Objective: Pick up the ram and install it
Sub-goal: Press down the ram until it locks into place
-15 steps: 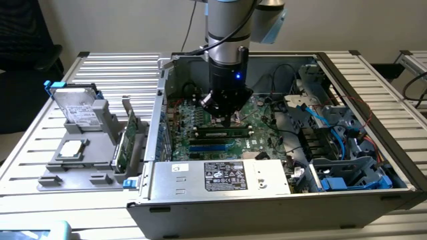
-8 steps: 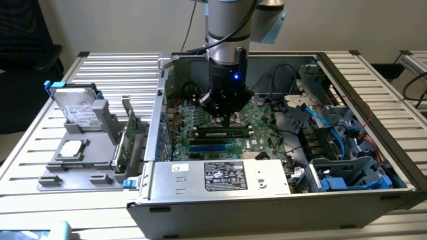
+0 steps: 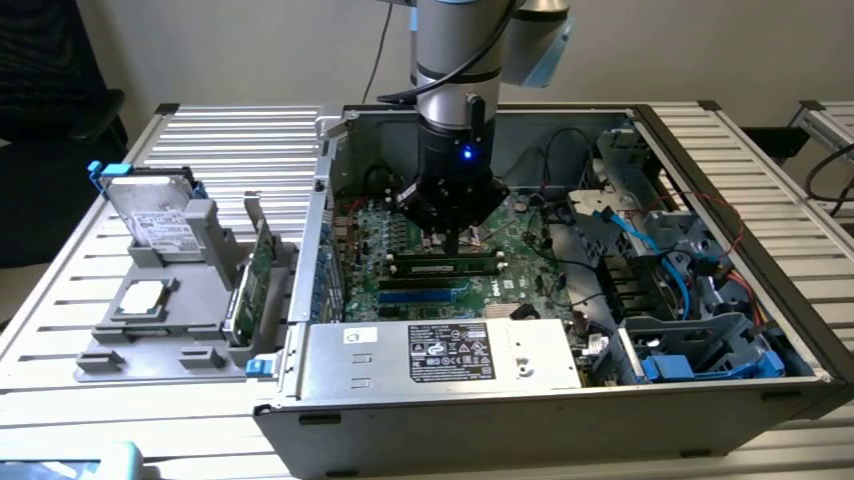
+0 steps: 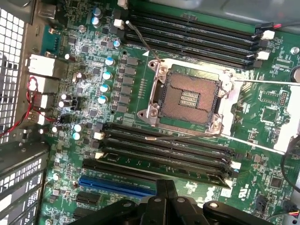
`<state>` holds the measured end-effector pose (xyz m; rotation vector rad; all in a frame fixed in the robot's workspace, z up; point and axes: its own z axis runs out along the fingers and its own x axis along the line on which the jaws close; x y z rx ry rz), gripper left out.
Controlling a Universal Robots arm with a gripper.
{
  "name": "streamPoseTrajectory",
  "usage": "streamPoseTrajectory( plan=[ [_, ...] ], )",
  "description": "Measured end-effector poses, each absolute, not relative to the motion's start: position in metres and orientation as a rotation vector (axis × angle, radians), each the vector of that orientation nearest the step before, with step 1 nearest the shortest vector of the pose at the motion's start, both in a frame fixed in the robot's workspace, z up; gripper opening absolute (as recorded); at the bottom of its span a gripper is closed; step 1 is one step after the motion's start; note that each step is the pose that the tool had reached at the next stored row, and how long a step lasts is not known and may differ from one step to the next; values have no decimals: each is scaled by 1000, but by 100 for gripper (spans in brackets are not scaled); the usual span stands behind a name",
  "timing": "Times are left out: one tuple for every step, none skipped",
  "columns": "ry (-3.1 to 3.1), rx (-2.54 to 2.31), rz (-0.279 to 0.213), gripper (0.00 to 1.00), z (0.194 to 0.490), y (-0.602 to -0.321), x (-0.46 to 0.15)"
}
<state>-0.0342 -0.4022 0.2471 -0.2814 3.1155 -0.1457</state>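
At the lower edge of the exterior view, the grey power supply point(image 3: 434, 355) with its white label lies across the front of the open computer case point(image 3: 561, 420), which sits on a slatted metal desk point(image 3: 227, 150). At lower right inside the case, blue drive brackets point(image 3: 701, 355) and blue cables crowd the bay. On the desk at the exterior view's left stands a grey fixture point(image 3: 160, 320) carrying a hard drive point(image 3: 154, 215) upright and a green board point(image 3: 254, 285) on edge beside the case wall.

At the frame's centre, the green motherboard point(image 3: 400, 250) lies flat in the case. The ram point(image 3: 447, 267) rests in a black slot there, standing up above the neighbouring rails, with a blue slot point(image 3: 424, 293) just nearer the camera. In the wrist view the ram point(image 4: 161, 165) lies along the nearest rail of the slot bank, between the blue slot point(image 4: 117, 186) and the open processor socket point(image 4: 187, 101).

The hand point(image 3: 454, 238) hangs directly over the ram, its fingers drawn together with nothing held between them, the tips at or just above the stick's top edge. Above it the arm point(image 3: 461, 50) rises out of the upper centre of the frame.
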Motion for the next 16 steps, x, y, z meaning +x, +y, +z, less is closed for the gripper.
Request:
streamPoseTrajectory(
  plan=[
    [3117, -262, -146, 11, 247, -402, -34],
    [3117, -244, -146, 11, 247, -402, -34],
    [3118, -226, -146, 11, 247, -402, -34],
    [3118, -207, -147, 11, 247, -402, -34],
    [3118, -190, -147, 11, 247, -402, -34],
    [3118, -174, -147, 11, 247, -402, -34],
    [3118, -157, -147, 11, 247, -402, -34],
    [3118, -140, -147, 11, 247, -402, -34],
    [3118, -128, -147, 11, 247, -402, -34],
    [3118, -119, -148, 11, 247, -402, -34],
    [3118, -116, -148, 11, 247, -402, -34],
    [3118, -116, -148, 11, 247, -402, -34],
    [3118, -116, -148, 11, 247, -402, -34],
    [3118, -116, -148, 11, 247, -402, -34],
    [3118, -116, -148, 11, 247, -402, -34],
    [3118, -116, -148, 11, 247, -402, -34]
  ],
)
